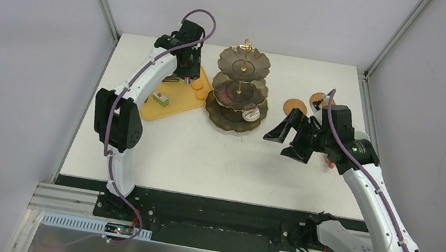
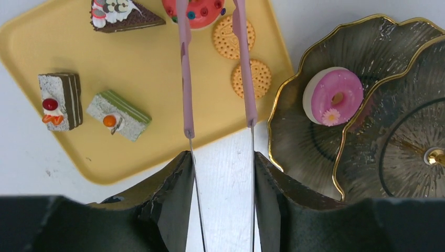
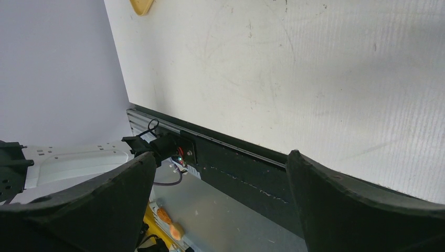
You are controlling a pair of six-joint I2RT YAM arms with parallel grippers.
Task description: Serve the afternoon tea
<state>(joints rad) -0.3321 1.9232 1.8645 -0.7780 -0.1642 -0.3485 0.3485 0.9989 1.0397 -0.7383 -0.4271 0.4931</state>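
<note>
The left gripper [image 2: 223, 157] is squeezed onto thin tongs [image 2: 184, 79] with soft purple arms. The tongs reach over a flat yellow tray [image 2: 131, 58]. On the tray are a round red cake [image 2: 202, 10], bumpy orange cookies [image 2: 234, 37] and blocky cakes [image 2: 118, 114]. Just beside the tray is the dark wavy stand [image 2: 304, 147] with shiny gold edges. A pink donut [image 2: 334, 95] lies on its bottom plate. The right gripper [image 3: 220, 157] hangs wide apart, holding nothing, above the smooth white table [image 1: 203, 156]. Plain grey walls [image 1: 23, 41] stand around.
</note>
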